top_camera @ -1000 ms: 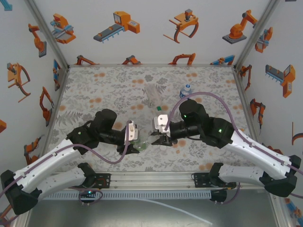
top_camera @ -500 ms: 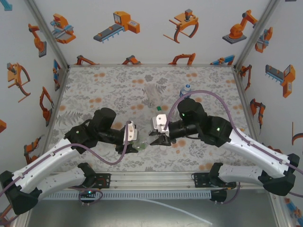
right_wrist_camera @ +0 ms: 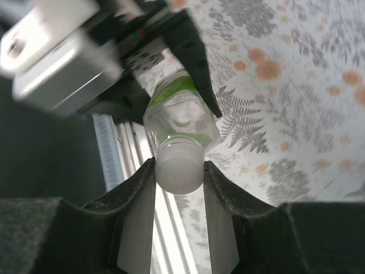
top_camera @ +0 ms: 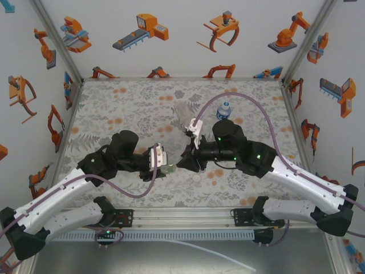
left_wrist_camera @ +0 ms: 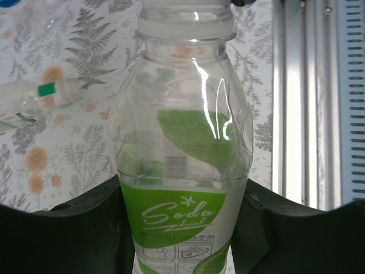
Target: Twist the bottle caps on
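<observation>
1. step in hand, by our judgement: threading the white cap (right_wrist_camera: 179, 165) onto the green-labelled bottle (left_wrist_camera: 182, 142).
2. left jaws: closed on the bottle's body at the label, 1 pad on each side. the bottle appears to be held off the surface (top_camera: 114, 108), lying roughly level between the 2 arms, with its neck toward the right arm.
3. right jaws: closed on the cap, 1 pad on each side of its rim. the cap sits on the end of the neck and looks in line with it. we cannot tell whether the threads have caught.
4. to do it well: hold the bottle rigid on the left, turn the right wrist about the neck's axis, and press lightly along that axis. if the cap tilts, back off and reseat it to avoid a cross-thread. the thin wall will likely dent under a hard squeeze.
5. also noted: a colourless bottle (top_camera: 181, 108) lies on the surface beyond the jaws, and a blue-labelled bottle (top_camera: 224, 109) is near it.
</observation>
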You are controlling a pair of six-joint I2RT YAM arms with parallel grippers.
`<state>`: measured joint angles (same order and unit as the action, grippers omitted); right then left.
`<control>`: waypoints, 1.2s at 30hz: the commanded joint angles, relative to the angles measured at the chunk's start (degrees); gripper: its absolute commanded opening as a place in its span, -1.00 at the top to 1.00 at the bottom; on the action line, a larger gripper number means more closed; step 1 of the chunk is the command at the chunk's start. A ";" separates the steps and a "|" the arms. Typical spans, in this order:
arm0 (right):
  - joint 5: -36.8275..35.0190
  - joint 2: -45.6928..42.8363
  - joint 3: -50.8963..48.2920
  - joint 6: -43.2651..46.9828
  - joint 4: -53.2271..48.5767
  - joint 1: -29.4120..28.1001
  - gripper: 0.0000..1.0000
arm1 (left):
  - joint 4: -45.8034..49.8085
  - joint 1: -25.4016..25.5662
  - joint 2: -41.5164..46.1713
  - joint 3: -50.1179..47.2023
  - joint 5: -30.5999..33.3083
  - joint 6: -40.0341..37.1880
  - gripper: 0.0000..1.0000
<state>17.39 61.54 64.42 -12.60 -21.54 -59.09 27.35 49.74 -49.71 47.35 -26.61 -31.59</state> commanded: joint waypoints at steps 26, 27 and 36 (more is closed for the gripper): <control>-14.13 -2.92 4.17 -16.48 -1.80 2.07 -0.28 | -7.30 0.63 -1.10 0.01 -0.97 1.92 1.00; -12.81 -3.53 4.40 -11.98 -2.20 2.12 -0.28 | -7.08 0.63 -1.13 0.02 -1.53 2.05 1.00; 9.86 -6.33 3.86 28.35 -7.41 2.07 -0.24 | -3.10 0.63 -0.71 1.34 -8.68 1.96 1.00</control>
<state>15.31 56.01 67.37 -4.73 -25.98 -57.06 22.48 50.22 -50.96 46.81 -29.87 -29.89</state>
